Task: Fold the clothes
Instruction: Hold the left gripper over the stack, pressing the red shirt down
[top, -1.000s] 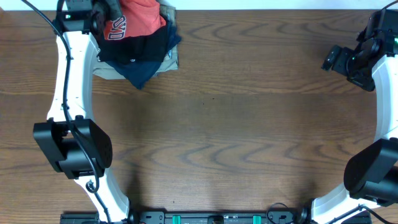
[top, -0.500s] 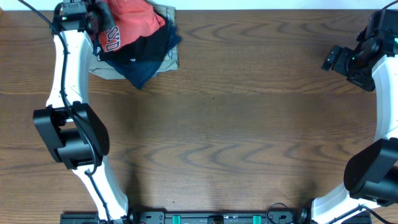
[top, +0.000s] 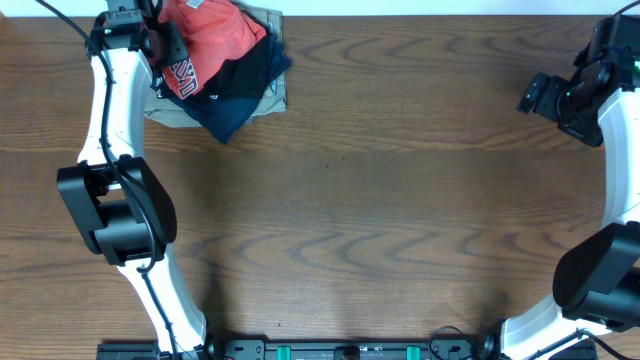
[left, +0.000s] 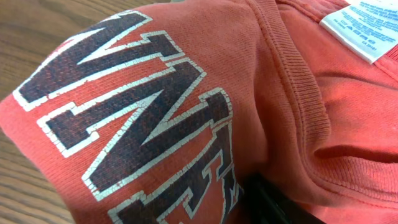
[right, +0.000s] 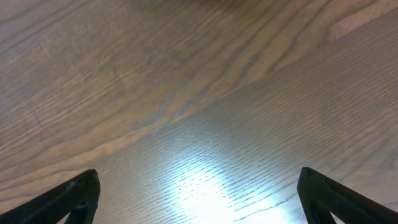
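Observation:
The clothes (top: 215, 30), a red-orange T-shirt with dark white-edged lettering, lie bunched on top of a garment pile at the table's far left corner. In the left wrist view the shirt (left: 280, 93) fills the frame, showing its letters, ribbed collar and a white label (left: 367, 25). My left gripper (top: 165, 45) is pressed against the shirt's lettered left side. Only one dark finger (left: 268, 200) shows at the bottom, half buried in cloth, so its opening is unclear. At the far right my right gripper (top: 535, 95) hangs open over bare wood (right: 199, 193), holding nothing.
Under the shirt lie a black garment (top: 240, 75), a navy one (top: 225, 118) and a khaki one (top: 170, 112). The pile reaches the table's back edge. Brown wood tabletop (top: 350, 200) stretches between the two arms.
The left gripper has shifted down along the shirt, and the lettered part has settled lower on the pile. The right arm has not moved.

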